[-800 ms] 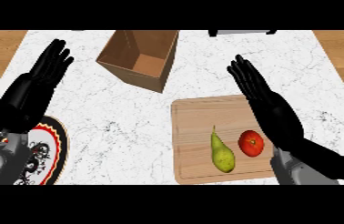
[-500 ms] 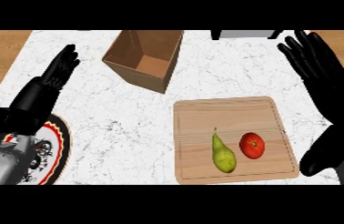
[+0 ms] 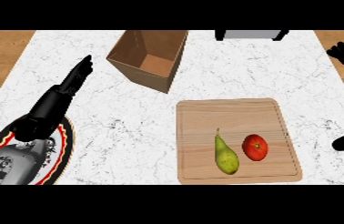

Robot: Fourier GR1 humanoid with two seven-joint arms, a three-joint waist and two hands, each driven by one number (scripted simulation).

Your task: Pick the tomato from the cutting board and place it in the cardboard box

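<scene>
A red tomato (image 3: 255,147) lies on the wooden cutting board (image 3: 232,116), at its lower right, with a green pear (image 3: 225,155) just left of it. The open cardboard box (image 3: 138,76) stands at the back, up and left of the board. My left hand (image 3: 67,89) is open at the left, its straight fingers pointing up towards the box, well clear of the board. Of my right hand (image 3: 338,51) only straight fingertips show at the right edge, far from the tomato; a dark bit of its arm (image 3: 338,143) shows lower down. Neither hand holds anything.
A plate (image 3: 65,143) with a red and black rim lies at the lower left, partly under my left forearm. A grey object (image 3: 249,34) stands at the counter's back edge. Wooden strips border the marble top at both back corners.
My right hand has swung from above the board out to the right edge, almost out of view. The left hand has leaned further right, towards the box. Tomato and pear have not moved.
</scene>
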